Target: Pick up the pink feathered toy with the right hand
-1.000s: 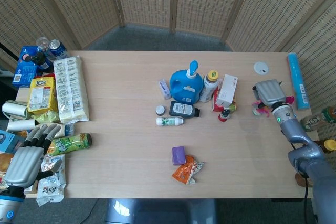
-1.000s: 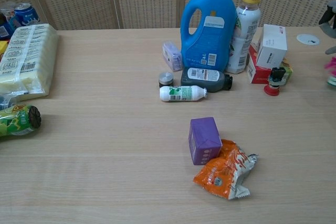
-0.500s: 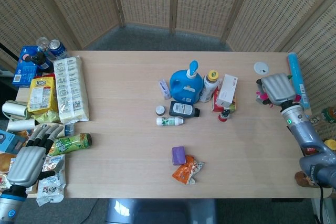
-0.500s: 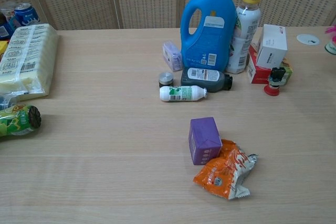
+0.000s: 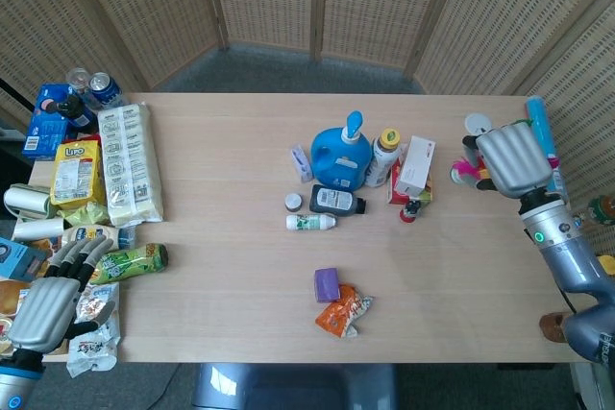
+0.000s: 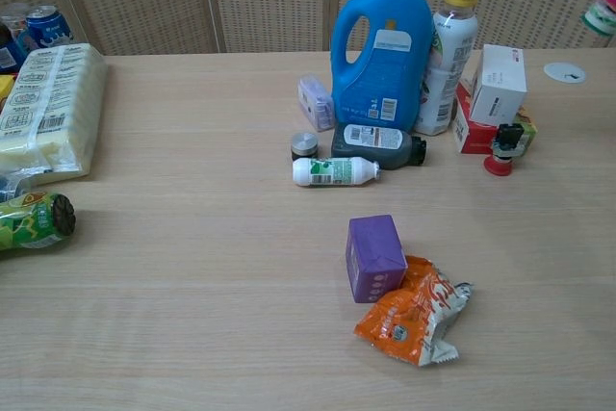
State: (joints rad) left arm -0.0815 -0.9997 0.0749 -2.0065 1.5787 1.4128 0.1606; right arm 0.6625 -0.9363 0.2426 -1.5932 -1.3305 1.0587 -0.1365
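My right hand (image 5: 513,159) is raised above the table's far right side, seen from its back, its fingers curled around the pink feathered toy (image 5: 465,169). Pink feathers stick out to the left of the hand. In the chest view only a pink and green tip of the toy (image 6: 602,9) shows at the top right edge, well above the table. My left hand (image 5: 48,301) hangs at the near left, above the snacks, fingers spread and holding nothing.
A blue detergent jug (image 5: 338,154), a yellow-capped bottle (image 5: 383,155), a white box (image 5: 415,167) and small bottles stand mid-table. A purple box (image 5: 327,284) and orange packet (image 5: 343,314) lie nearer. A blue tube (image 5: 541,133) and white disc (image 5: 477,124) lie far right. Snacks crowd the left edge.
My right hand has lifted up and away from the table with the pink toy in it. In the chest view the toy climbed to the top right corner. My left hand drifted slightly lower.
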